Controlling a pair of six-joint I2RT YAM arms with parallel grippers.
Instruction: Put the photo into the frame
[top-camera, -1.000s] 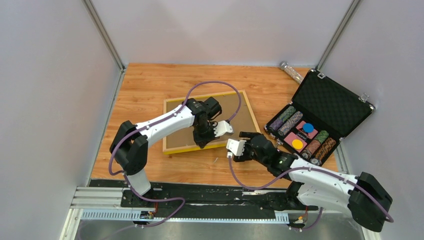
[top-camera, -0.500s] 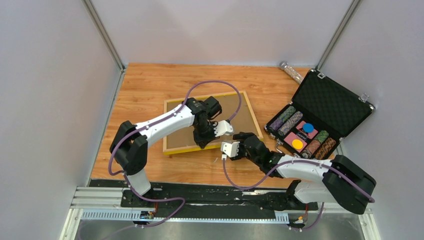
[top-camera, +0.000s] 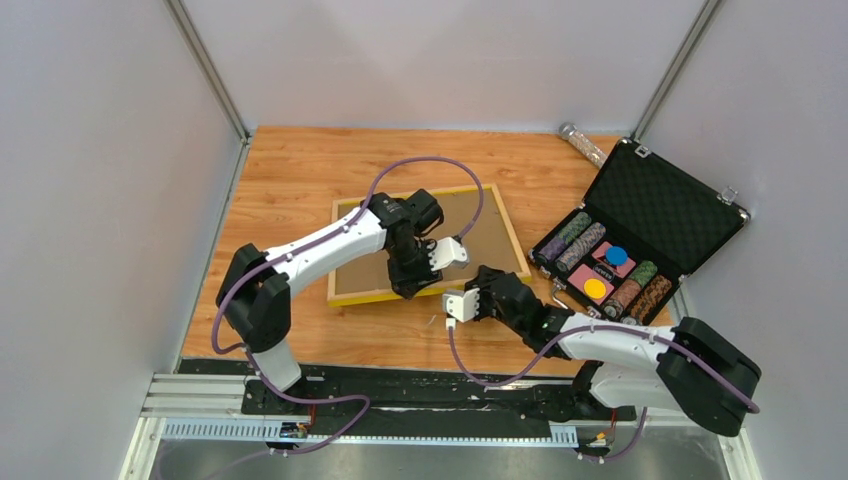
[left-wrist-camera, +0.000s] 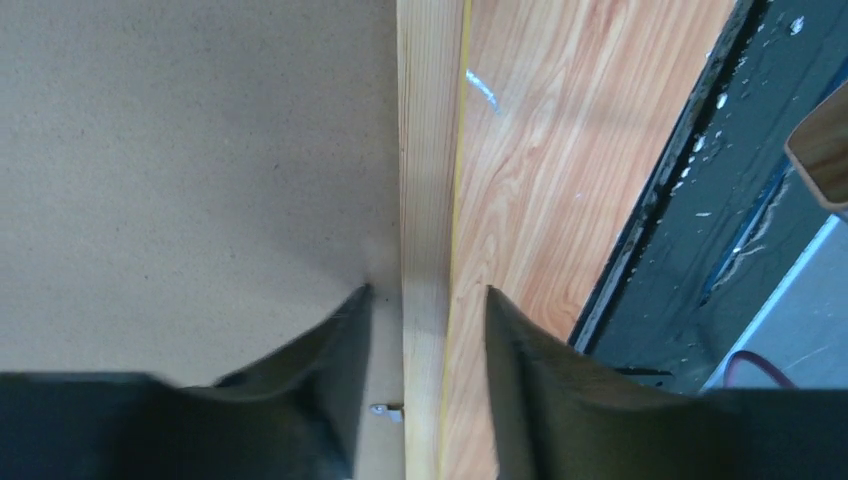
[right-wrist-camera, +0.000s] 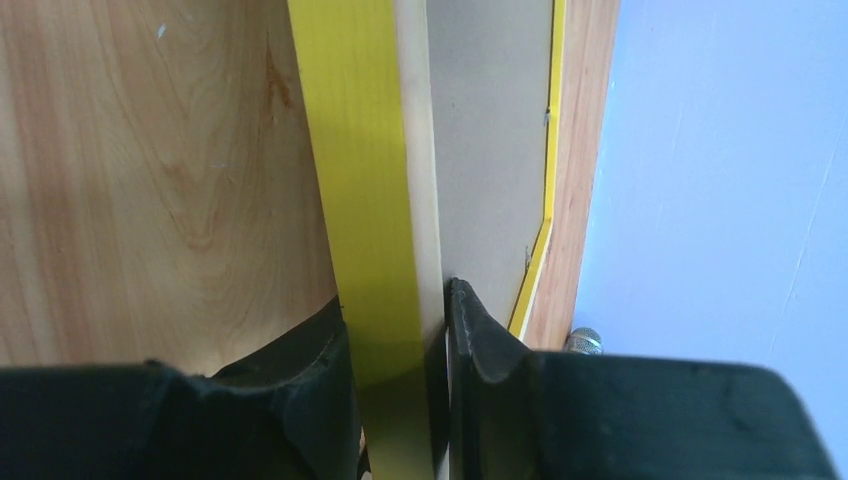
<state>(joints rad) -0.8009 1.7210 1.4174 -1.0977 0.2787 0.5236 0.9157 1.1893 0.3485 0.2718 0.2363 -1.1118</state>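
Yellow wooden frame (top-camera: 495, 240), one item: lies back-up on the wood-grain worktop (top-camera: 300, 170), brown backing board uppermost, with a small metal clip (left-wrist-camera: 385, 408) on the board beside the near rail.

Left gripper (left-wrist-camera: 425, 290): at the frame's near rail, fingers apart and straddling it. One finger is over the board and the other past the outer edge, with a narrow gap to the rail on each side.

Right gripper (right-wrist-camera: 398, 295): at the right end of the frame's near rail, fingers pressed against the yellow rail from both sides, clamped on it.

Black case (top-camera: 665, 205): to the right of the frame and apart from it, foam-lined lid open, rows of chips (top-camera: 590, 245) inside.

Glittery cylinder (top-camera: 580, 143): beyond the frame's far right corner, against the wall.
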